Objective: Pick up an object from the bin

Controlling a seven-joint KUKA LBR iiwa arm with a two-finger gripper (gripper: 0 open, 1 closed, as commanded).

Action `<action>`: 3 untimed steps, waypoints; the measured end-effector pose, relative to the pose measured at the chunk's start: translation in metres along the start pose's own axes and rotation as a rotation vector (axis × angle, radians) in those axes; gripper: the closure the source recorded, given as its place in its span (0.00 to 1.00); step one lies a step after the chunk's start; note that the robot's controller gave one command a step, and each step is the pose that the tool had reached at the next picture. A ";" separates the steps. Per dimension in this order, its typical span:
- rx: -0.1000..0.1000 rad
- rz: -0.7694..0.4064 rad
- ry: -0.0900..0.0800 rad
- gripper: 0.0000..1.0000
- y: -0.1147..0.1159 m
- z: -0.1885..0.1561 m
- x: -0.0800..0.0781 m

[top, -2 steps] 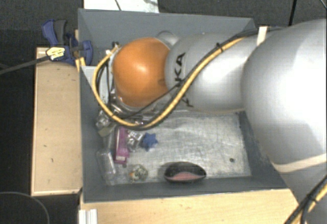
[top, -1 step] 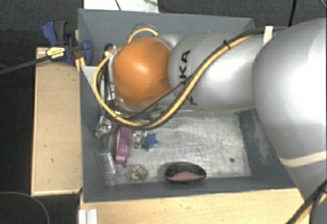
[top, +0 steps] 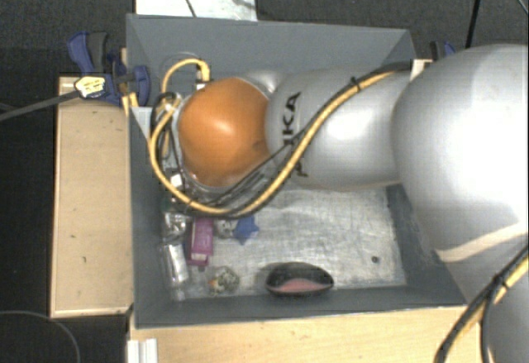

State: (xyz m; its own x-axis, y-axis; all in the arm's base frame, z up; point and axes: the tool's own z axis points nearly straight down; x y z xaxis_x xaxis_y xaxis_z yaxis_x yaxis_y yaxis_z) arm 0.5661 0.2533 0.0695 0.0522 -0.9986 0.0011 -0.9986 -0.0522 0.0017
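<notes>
Orange wrist cover (top: 219, 130) is positioned over the left side of the grey metal bin (top: 347, 217); gripper state cannot be told. Purple rectangular block (top: 201, 239) and small blue piece (top: 245, 229) are seen nearest, just beside the cover's lower edge. Dark oval pink-faced object (top: 297, 279) is set apart by the near wall.

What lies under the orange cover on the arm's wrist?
Beside the orange cover, a purple block and a small blue piece lie on the bin floor. Whatever is directly beneath it is hidden.
</notes>
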 end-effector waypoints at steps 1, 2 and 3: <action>-0.002 0.010 -0.001 0.00 0.000 -0.001 0.000; -0.001 0.015 0.000 1.00 -0.001 -0.001 0.001; 0.004 0.024 -0.004 1.00 -0.001 -0.028 0.000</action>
State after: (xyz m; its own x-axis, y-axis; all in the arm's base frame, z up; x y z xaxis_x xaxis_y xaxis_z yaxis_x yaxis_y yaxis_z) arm 0.5674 0.2533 0.0973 0.0282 -0.9996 -0.0031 -0.9996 -0.0282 -0.0024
